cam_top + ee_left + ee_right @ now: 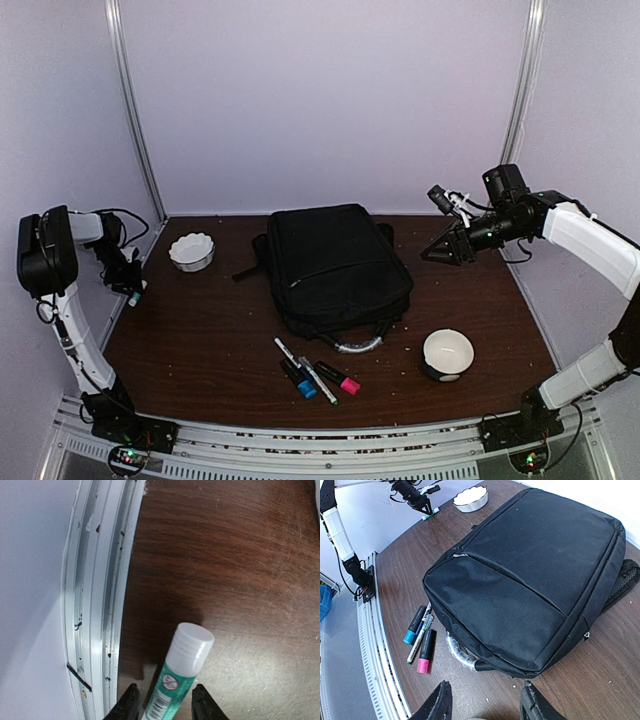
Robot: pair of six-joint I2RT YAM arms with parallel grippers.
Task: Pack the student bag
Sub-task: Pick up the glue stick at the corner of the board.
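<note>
Soft even light, wrist views warped at edges

Matt black cloth student bag (335, 265), scuffed wood-grain table (200, 330)

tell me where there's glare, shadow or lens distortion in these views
Top external: soft even light, the student bag a near-featureless black. Left wrist: pale glare on the table lower right, glue stick casting a shadow. Right wrist: wide-angle curves the rail; bag sharp.
</note>
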